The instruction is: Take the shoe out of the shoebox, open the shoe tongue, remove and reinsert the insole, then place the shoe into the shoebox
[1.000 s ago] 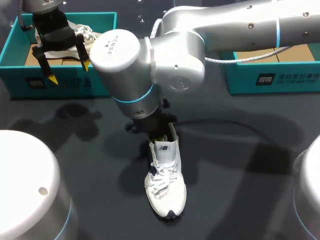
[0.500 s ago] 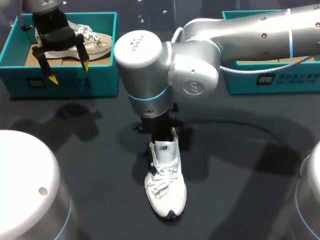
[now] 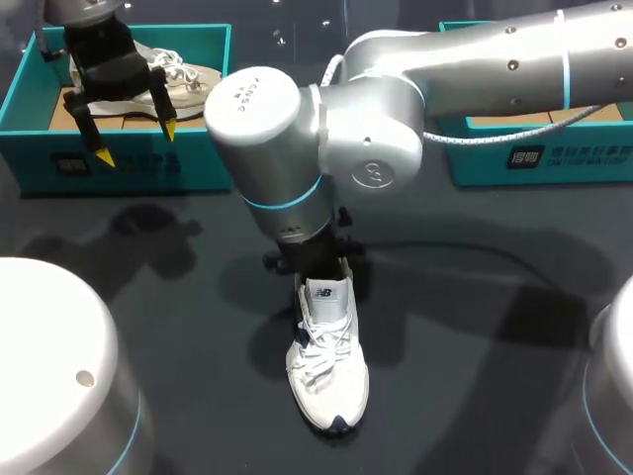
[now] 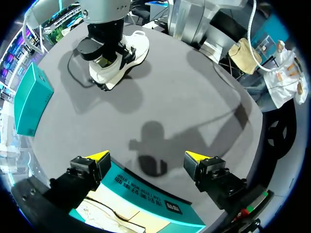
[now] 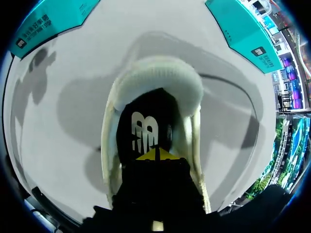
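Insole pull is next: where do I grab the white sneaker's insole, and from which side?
Best bet: pinch the insole at its heel end, coming straight down through the collar. The white sneaker stands upright on its sole, opening upward; only the heel part lies bare, while tongue and laces cover the front. The right gripper hangs right over that opening.

Right arm (image 3: 368, 119) swung right, then back left; perhaps slightly lower over shoe (image 3: 327, 371).

Head camera overhead; only right wrist toward shoe (image 3: 326, 368)
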Controlling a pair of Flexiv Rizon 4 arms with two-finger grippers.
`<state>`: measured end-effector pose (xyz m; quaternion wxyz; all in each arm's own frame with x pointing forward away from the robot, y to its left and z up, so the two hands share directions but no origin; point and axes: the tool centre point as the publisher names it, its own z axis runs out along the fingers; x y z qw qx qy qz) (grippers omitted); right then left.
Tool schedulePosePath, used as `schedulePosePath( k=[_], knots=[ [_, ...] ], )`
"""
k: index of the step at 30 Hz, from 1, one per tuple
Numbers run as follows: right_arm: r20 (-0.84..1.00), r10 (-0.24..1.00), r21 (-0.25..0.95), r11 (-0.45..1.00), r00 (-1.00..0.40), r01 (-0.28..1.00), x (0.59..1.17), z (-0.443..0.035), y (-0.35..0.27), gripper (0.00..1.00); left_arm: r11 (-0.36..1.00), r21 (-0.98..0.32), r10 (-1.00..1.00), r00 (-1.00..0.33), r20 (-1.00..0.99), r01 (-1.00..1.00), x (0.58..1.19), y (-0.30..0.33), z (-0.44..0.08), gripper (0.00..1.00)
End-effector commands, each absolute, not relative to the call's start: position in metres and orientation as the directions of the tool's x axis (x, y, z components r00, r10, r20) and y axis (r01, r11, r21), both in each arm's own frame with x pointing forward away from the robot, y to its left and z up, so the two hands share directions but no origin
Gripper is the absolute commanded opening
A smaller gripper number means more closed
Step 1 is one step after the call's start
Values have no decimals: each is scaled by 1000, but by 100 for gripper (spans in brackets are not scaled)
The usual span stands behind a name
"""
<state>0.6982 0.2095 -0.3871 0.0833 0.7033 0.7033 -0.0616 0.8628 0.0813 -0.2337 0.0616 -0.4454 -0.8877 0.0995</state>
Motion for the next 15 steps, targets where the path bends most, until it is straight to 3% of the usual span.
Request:
schedulePosePath(
  k=[1,15],
  knots=[
    [-180,984,8,-8,10,1000,694,-402,209,0,584,-229,803,-596,20,779,862,82,-234,100],
    [-164,984,-93,47,-61,995,701,-355,223,0,584,-229,803,-596,20,779,862,82,-234,100]
  ],
)
